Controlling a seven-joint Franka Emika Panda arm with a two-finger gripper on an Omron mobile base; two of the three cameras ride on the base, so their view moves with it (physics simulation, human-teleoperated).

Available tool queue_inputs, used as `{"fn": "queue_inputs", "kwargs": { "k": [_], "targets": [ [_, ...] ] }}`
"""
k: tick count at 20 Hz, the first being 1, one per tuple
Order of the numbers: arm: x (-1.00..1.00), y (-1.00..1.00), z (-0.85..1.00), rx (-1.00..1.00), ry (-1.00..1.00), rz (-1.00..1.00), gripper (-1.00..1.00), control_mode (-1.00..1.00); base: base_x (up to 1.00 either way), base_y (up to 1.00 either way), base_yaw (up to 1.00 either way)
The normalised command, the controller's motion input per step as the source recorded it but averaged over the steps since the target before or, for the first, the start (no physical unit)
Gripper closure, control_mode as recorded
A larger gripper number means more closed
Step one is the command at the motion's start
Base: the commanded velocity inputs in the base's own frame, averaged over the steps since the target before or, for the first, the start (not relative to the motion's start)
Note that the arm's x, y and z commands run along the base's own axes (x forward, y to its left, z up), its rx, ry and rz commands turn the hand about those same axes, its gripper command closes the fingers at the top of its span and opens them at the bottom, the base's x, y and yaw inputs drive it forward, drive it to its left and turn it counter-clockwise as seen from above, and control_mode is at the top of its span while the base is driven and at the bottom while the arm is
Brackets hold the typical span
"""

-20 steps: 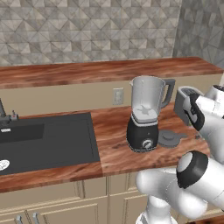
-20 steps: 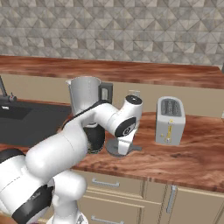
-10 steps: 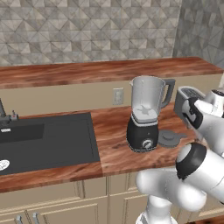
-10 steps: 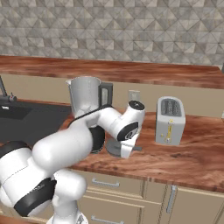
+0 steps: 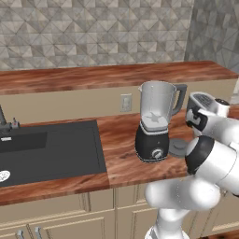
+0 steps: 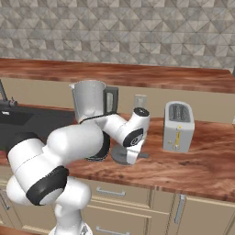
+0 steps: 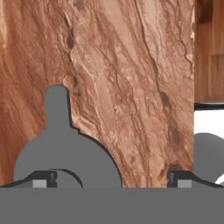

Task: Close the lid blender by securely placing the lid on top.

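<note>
In the left base view the blender (image 5: pixel 157 124) stands on the wooden counter (image 5: pixel 121 154), its clear jar open at the top. The lid (image 5: pixel 177 147) lies flat on the counter just right of the blender's black base, partly hidden behind the arm's dark elbow. The hand is low beside it, but the arm's white links cover the fingers. A dark sink (image 5: pixel 46 149) lies well off to the left, far from the hand.

In the right base view the arm curls around in front of the blender (image 6: pixel 94 112), and the wrist points down at the lid (image 6: pixel 121 156), which rests on the counter (image 6: pixel 183 170) directly under the hand. A silver toaster (image 6: pixel 178 126) stands apart on the far side of the hand from the blender. The fingers are hidden behind the wrist.

In the hand view the gripper (image 7: pixel 111 179) looks straight down at the wood grain. The two fingertips (image 7: pixel 43 178) stand wide apart with counter and part of the lid between them. The lid (image 7: pixel 65 151) sits under the left tip, its tab pointing up and away from the hand; the right tip hangs over bare counter. The hand holds nothing.
</note>
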Motion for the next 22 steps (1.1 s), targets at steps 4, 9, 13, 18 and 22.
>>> {"fn": "queue_inputs", "kwargs": {
  "k": [4,9,13,18,22],
  "targets": [
    [0.35,-0.21,-0.16,0.00,0.06,0.00,-1.00,-1.00,0.00,0.00,0.00],
    [0.20,-0.25,-0.20,0.00,0.03,0.00,-1.00,-1.00,0.00,0.00,0.00],
    [0.05,-0.05,-0.13,0.00,0.00,0.00,-1.00,-1.00,0.00,0.00,0.00],
    [0.06,0.00,-0.16,0.00,0.00,0.00,-1.00,-1.00,0.00,0.00,0.00],
    [0.07,0.00,-0.17,0.00,0.00,0.00,-1.00,-1.00,0.00,0.00,0.00]
  ]
}}
